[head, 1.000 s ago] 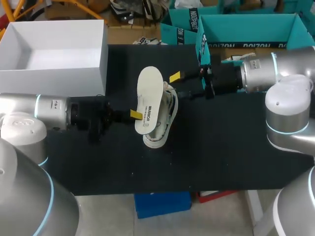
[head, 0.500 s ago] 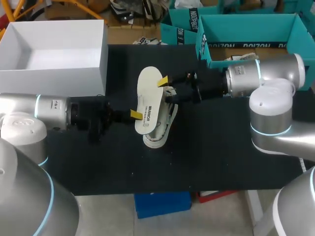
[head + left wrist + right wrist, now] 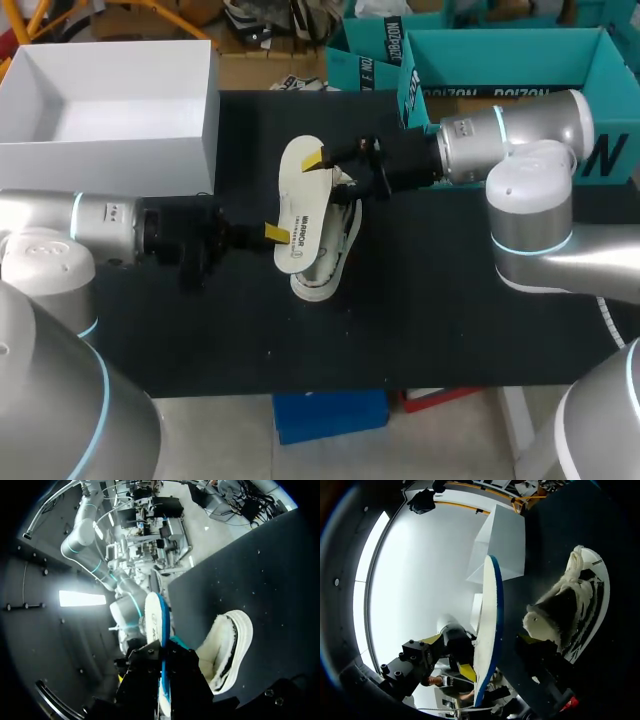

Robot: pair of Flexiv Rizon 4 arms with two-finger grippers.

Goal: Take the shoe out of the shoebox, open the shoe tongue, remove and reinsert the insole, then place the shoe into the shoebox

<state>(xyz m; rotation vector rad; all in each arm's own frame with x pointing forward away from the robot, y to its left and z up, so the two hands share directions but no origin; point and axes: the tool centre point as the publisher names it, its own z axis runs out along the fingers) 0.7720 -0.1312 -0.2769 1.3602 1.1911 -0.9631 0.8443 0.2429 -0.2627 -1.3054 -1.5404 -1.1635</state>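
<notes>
On the table: the white shoe (image 3: 330, 255) lies on the black table (image 3: 450, 300) near its middle, one end toward the near edge, partly covered from above by the insole.
Insole: the insole (image 3: 300, 200) is out of the shoe and held in the air just above it, its pale printed face turned up toward the head camera. Both wrist views see it edge-on, with a blue rim.
Left gripper: the left gripper (image 3: 272, 233) comes in from the left side and is clamped on the insole's near end. The right wrist view shows one of its yellow tips on the pale face of the insole.
Right gripper: the right gripper (image 3: 322, 165) reaches in from the right side to the insole's far end. It is at the insole, but it is not yet closed on it.
Shoe opening: in the left wrist view the fleecy lining of the shoe's mouth faces the camera, beside and below the insole. In the right wrist view the laces are bunched at the shoe's top.
Shoebox: the white shoebox (image 3: 100, 170) stands open at the far left corner of the table, well apart from the shoe, with nothing seen inside.
</notes>
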